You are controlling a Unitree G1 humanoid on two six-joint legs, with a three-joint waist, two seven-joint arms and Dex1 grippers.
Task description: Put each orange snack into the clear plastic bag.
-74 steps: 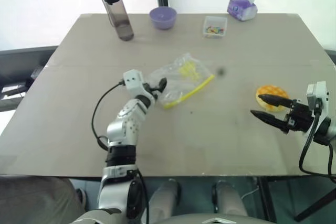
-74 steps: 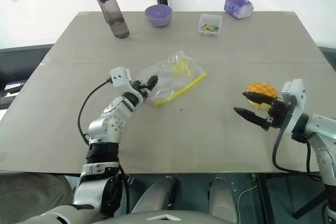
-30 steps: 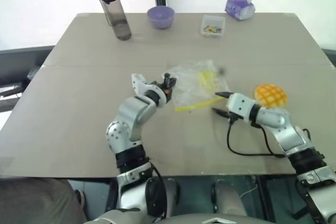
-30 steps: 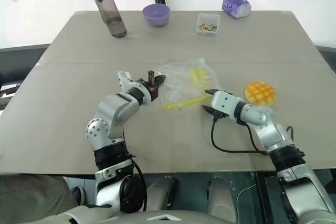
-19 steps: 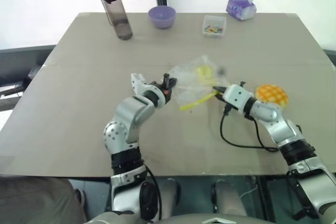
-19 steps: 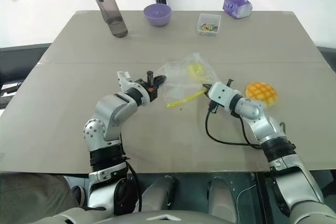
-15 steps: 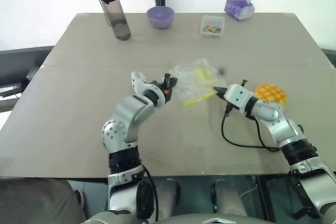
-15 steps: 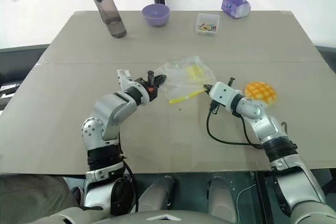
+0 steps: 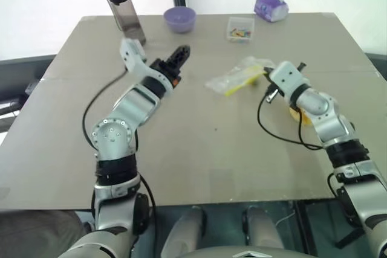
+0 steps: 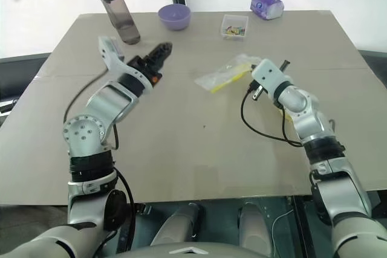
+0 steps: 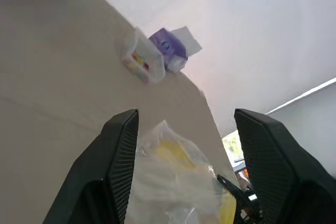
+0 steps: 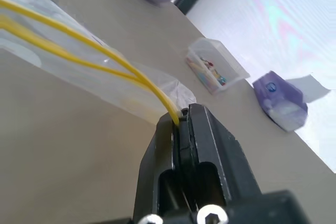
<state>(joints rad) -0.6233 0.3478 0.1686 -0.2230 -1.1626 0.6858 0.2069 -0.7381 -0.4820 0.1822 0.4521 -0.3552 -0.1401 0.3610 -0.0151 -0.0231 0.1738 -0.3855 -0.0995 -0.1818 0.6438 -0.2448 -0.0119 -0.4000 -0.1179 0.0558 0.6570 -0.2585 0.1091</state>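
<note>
Released by the left gripper [image 9: 180, 53], the clear plastic bag [image 9: 233, 79] is now carried by the right gripper [image 12: 182, 117] alone, whose fingers are pressed together on the end of the yellow seal strip. Where half a second ago the bag was stretched between both grippers, it now hangs from one corner, lifted above the table [image 9: 199, 149], while the left gripper is raised well to the bag's left with its fingers spread and nothing between them. For the task this is judged a regrip: the mouth is not yet held open by two points.

The orange snack [image 9: 295, 113] is still outside the bag, lying on the table just to the bag's right and mostly hidden behind the right forearm; only a sliver seems to be visible. Beyond the bag stand a small clear box [image 9: 239, 29], a purple tissue pack [image 9: 271, 8], a purple bowl [image 9: 179, 19] and a dark bottle [image 9: 124, 17], all well apart from it. Nothing is seen lying between bag and snack except the right arm itself
</note>
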